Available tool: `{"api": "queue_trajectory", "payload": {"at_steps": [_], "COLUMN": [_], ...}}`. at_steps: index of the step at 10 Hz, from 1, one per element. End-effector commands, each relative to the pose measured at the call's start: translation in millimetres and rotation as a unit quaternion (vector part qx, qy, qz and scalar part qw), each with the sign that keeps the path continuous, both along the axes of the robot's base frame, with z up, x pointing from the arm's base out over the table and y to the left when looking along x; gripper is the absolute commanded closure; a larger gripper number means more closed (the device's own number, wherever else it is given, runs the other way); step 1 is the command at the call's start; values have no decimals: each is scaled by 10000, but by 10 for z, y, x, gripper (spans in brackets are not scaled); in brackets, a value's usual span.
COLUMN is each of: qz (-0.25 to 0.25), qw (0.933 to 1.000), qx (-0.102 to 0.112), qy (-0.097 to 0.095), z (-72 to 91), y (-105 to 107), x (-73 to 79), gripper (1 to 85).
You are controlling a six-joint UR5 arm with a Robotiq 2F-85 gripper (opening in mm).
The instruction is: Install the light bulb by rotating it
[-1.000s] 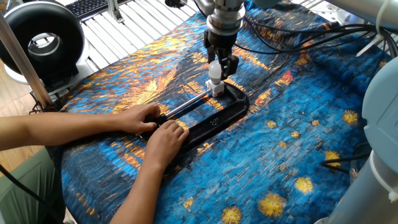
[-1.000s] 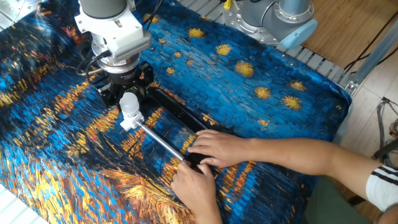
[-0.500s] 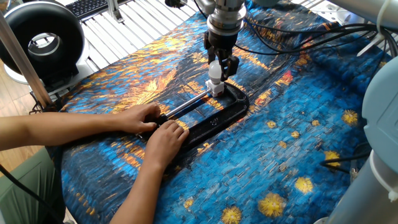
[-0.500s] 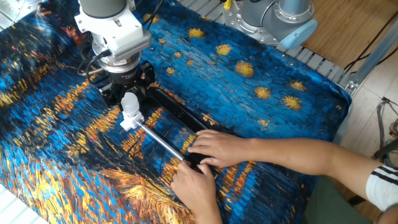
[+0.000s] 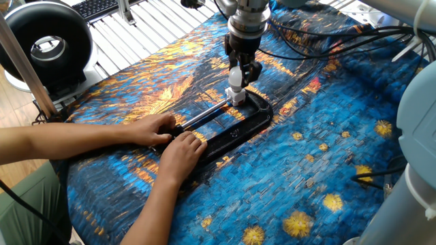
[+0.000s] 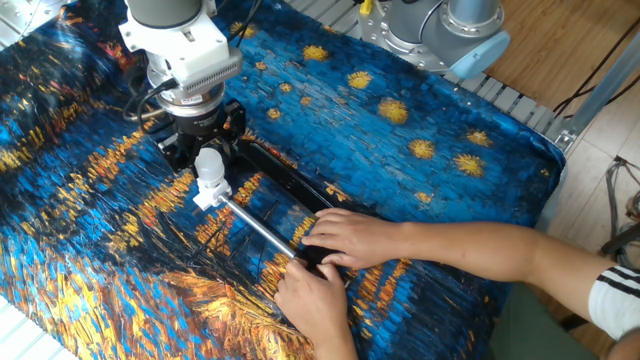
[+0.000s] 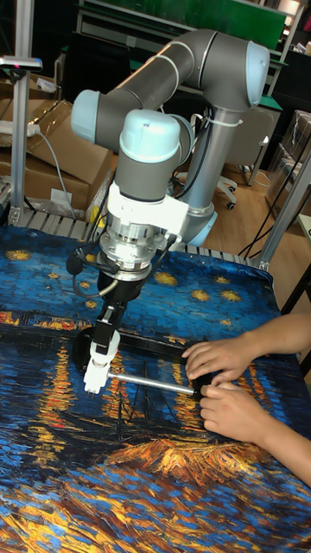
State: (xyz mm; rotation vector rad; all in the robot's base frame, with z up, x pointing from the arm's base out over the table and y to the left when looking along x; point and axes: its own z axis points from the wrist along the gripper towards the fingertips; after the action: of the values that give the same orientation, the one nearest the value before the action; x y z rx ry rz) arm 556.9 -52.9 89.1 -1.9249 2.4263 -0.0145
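Your claw (image 5: 236, 73) pinches the light bulb (image 6: 208, 166) upright over its socket (image 6: 206, 195). Two hands (image 6: 345, 236) pin the black clamp (image 5: 235, 129) down, likely so it won't twist with you.

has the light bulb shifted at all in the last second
No. The light bulb sits in the same spot above the socket block at the black clamp's end in both fixed views, with the tool around it.

No legible text, label, brand, number or sign appears in any view. The black C-clamp (image 5: 228, 126) carries a small pale mark on its frame, too small to read. The patterned cloth (image 6: 420, 110) bears painted swirls only.
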Motion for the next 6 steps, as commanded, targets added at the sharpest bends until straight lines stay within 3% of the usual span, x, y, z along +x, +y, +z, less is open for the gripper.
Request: {"api": "queue_trajectory", "payload": {"at_steps": [1,6], "qz": [-78,-124], "qw": [9999,9999], "qx": [56,112], "qy": [-28,-4], "z": [15,26], "y": [13,21], "x": [13,10], "gripper": [300,373]}}
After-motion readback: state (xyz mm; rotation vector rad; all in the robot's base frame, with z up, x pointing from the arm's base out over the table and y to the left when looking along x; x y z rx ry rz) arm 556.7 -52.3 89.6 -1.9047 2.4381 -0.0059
